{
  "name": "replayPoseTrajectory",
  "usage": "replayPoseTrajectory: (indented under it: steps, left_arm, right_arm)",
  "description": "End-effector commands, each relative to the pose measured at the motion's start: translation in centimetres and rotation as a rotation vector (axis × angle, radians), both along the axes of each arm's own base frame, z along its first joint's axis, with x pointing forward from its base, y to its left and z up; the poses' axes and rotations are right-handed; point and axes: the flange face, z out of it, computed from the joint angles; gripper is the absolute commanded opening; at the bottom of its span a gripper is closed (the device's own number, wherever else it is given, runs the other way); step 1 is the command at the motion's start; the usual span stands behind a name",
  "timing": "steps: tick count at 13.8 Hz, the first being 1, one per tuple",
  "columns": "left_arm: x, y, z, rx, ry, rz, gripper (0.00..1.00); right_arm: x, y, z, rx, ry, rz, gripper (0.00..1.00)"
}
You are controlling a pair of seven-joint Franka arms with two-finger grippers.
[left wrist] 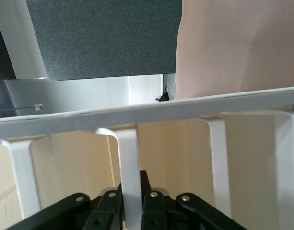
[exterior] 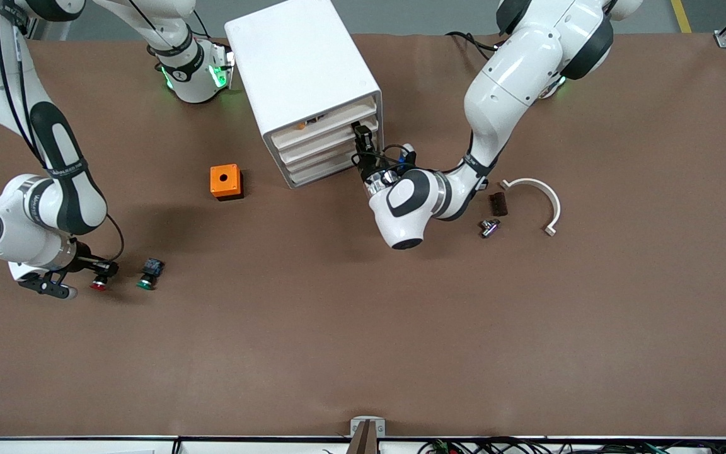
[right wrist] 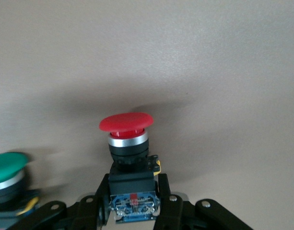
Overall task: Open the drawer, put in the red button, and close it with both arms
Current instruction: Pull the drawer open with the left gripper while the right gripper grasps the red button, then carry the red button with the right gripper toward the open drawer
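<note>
Right gripper [right wrist: 132, 203]: fingers are pressed on the black body of the red button [right wrist: 126, 125], low at the table [exterior: 363, 353], at the right arm's end.
Right arm: bent down steeply, wrist close to the table.
Green button [exterior: 146, 281]: just beside the red one, on the table.
Left gripper [left wrist: 132, 208]: fingers squeezed together on a white handle loop of the drawer [exterior: 325, 122], at the cabinet [exterior: 303, 69] front.
Left arm: elbow folded, forearm level, hand pointing at the cabinet.
Orange box [exterior: 225, 181]: near the cabinet, apart.
</note>
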Motion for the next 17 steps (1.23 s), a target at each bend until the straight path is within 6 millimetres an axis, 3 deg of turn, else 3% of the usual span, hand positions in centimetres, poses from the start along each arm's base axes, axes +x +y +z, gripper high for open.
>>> replayPoseTrajectory:
  steps: [1,2,7,10,17]
  left_arm:
    - [2.1,1.4,0.3,-0.029,0.004,0.044,0.08]
    - [2.7,1.9,0.4,-0.029,-0.001,0.059,0.12]
    - [5.9,4.0,1.3,-0.033,-0.044,0.135,0.13]
    - [7.5,5.5,1.4,-0.032,-0.06,0.174,0.13]
    - [10.6,8.3,1.8,-0.033,-0.092,0.248,0.14]
  right_arm:
    - [0.2,3.6,5.9,0.015,0.021,-0.072,0.0]
    - [0.3,5.4,7.8,0.015,0.03,-0.108,0.0]
    - [-1.4,16.3,17.3,0.152,0.08,-0.283,0.0]
    - [-3.6,25.7,22.0,0.135,0.084,-0.382,0.0]
    - [-9.4,43.9,25.0,0.133,0.042,-0.505,0.0]
